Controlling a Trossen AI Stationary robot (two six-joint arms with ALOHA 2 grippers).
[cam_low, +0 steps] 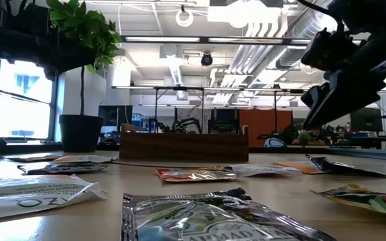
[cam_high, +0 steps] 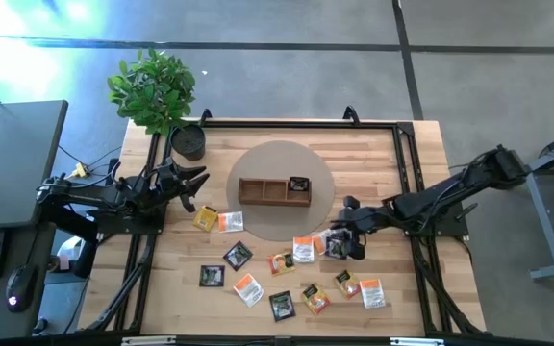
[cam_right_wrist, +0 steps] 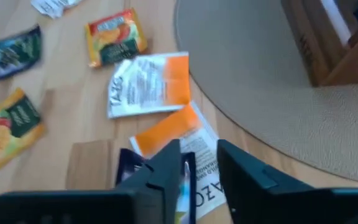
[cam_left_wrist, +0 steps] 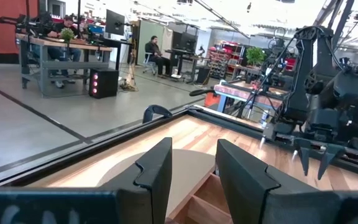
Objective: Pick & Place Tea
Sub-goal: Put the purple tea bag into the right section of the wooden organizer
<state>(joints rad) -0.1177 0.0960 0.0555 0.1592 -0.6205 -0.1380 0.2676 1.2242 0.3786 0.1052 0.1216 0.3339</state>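
Several small tea packets, black, yellow and white-and-orange, lie flat on the wooden table's near half [cam_high: 248, 289]. One black packet [cam_high: 299, 184] lies in the right compartment of the wooden tray [cam_high: 263, 191]. My right gripper [cam_high: 338, 242] [cam_right_wrist: 199, 155] hangs open, tipped downward, just above a dark packet [cam_right_wrist: 128, 167] and a white-and-orange one [cam_right_wrist: 166, 129], right of the mat. In the low view it hangs clear of the tabletop. My left gripper [cam_high: 200, 183] [cam_left_wrist: 194, 155] waits open and level at the table's left, left of the tray.
The tray stands on a round beige mat [cam_high: 282, 154] at the table's middle. A potted plant [cam_high: 157, 91] occupies the far left corner. Black frame rails [cam_high: 407, 163] run along the table's edges. People sit at benches [cam_left_wrist: 157, 53] in the room beyond.
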